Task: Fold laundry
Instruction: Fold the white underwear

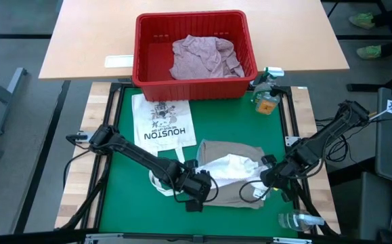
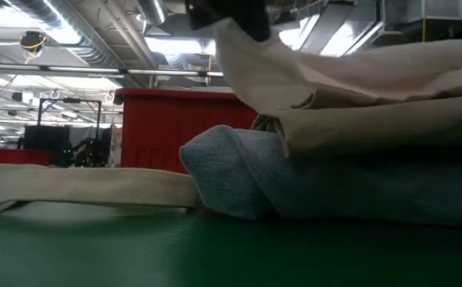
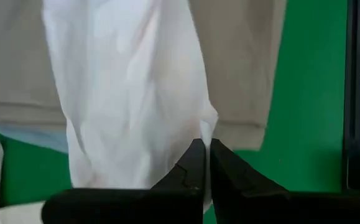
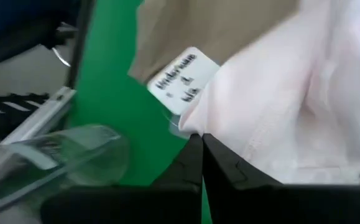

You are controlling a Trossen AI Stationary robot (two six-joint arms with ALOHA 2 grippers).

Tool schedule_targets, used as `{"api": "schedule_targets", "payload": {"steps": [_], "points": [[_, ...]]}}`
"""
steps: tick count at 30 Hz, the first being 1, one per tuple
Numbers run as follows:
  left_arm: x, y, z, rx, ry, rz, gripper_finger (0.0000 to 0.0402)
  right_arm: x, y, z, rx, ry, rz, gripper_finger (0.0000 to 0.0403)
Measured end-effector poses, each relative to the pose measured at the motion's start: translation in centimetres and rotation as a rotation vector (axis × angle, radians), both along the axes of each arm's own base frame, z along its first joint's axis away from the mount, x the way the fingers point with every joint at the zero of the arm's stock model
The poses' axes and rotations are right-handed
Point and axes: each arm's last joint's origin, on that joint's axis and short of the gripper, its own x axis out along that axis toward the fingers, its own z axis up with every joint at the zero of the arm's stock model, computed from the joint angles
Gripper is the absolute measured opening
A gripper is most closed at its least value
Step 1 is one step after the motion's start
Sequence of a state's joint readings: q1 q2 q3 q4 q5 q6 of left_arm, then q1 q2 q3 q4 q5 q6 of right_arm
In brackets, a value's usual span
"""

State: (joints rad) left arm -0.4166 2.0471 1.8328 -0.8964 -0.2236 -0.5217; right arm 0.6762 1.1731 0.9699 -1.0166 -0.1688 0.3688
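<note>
1. A white garment [image 1: 228, 167] lies crumpled on a tan cloth [image 1: 217, 150] on the green tabletop [image 1: 124, 203], well in front of the red basket [image 1: 194, 87]; its long axis runs across the tabletop, from gripper to gripper.
2. The left gripper [image 1: 197, 193] has its fingers [image 3: 192, 165] pinched together on the white garment's edge.
3. The right gripper [image 1: 269, 177] has its fingers [image 4: 195, 155] clamped on the same garment's other end, by a white label [image 4: 181, 78].
4. In the low view, blue cloth [image 2: 238, 175] shows under the tan cloth; most of it is hidden.
5. A pink-mauve shirt [image 1: 204, 57] sits bunched in the basket.
</note>
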Motion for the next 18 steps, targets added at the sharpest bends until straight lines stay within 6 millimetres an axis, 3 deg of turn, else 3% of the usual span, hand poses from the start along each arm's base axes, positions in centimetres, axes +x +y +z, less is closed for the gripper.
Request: {"api": "schedule_targets", "payload": {"steps": [10, 18], "points": [[-1.2, -2.3, 0.1, -0.068, 0.035, -0.092, 0.0006, -1.0, 0.6, 0.5, 0.119, 0.103, -0.031, 0.0004], [-1.7, -3.4, 0.1, -0.07, 0.031, -0.11, 0.003, -0.9, 1.0, 0.7, 0.165, 0.114, -0.101, 0.0005]]}}
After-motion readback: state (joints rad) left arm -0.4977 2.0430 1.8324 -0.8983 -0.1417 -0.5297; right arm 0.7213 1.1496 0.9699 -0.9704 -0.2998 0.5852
